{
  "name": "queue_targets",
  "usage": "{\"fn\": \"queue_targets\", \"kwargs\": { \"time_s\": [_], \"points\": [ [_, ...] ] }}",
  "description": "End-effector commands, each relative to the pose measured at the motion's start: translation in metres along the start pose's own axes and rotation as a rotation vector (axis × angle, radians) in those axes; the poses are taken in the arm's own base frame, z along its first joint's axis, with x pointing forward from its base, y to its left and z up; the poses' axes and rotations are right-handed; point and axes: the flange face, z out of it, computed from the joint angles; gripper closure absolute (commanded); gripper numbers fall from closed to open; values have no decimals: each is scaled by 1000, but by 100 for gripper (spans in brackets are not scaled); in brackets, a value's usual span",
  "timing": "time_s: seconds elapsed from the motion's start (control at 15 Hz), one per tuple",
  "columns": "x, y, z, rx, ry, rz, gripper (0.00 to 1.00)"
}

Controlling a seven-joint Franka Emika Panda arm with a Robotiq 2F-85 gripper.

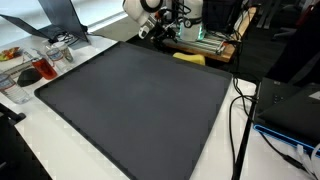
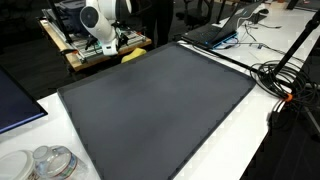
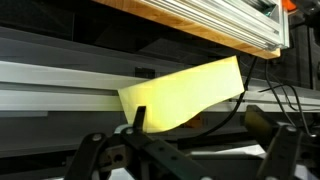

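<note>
A flat yellow pad (image 1: 189, 58) lies at the far edge of the large dark mat (image 1: 140, 110); both also show in an exterior view, pad (image 2: 133, 56) just beyond mat (image 2: 160, 105). The white arm's gripper (image 1: 158, 31) hangs low just behind the pad, and it shows likewise in an exterior view (image 2: 112, 47). In the wrist view the gripper (image 3: 200, 122) is open, fingers wide apart. The yellow pad (image 3: 185, 95) fills the middle just beyond the fingertips. One fingertip overlaps the pad's lower corner. I cannot tell if it touches.
A wooden cart with metal rails (image 2: 82, 52) stands right behind the pad. Clear plastic containers (image 1: 42, 66) sit at one table corner. A laptop (image 2: 215, 32) and tangled cables (image 2: 282, 78) lie beside the mat. A black box (image 1: 292, 105) sits on the table.
</note>
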Motion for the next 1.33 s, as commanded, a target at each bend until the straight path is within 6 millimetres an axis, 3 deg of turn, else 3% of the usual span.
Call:
{"fn": "queue_targets", "kwargs": {
  "time_s": [0.0, 0.6, 1.27],
  "points": [
    [15, -3, 20, -21, -3, 25, 0],
    [33, 11, 52, -138, 26, 115, 0],
    [34, 9, 65, -130, -8, 153, 0]
  ]
}}
